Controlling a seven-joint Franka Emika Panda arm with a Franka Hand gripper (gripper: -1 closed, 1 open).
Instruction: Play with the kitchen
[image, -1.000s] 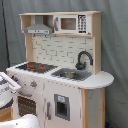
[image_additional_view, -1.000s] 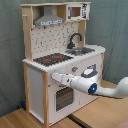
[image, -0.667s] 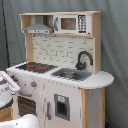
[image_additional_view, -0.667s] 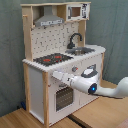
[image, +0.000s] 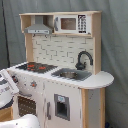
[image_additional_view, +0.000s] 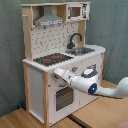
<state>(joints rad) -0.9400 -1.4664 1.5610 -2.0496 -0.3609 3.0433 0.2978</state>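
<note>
Second exterior view: tool (image_additional_view: 56, 74) tip indistinct against kitchen (image_additional_view: 60, 55) front.

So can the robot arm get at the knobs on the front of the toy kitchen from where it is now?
Probably yes. The gripper is already up against the kitchen front panel, just below the hob and above the oven door, and nothing stands between it and the knobs.

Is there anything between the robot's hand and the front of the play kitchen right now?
Nothing visible. In the second exterior view the hand is already at the kitchen front panel, just under the hob.
</note>
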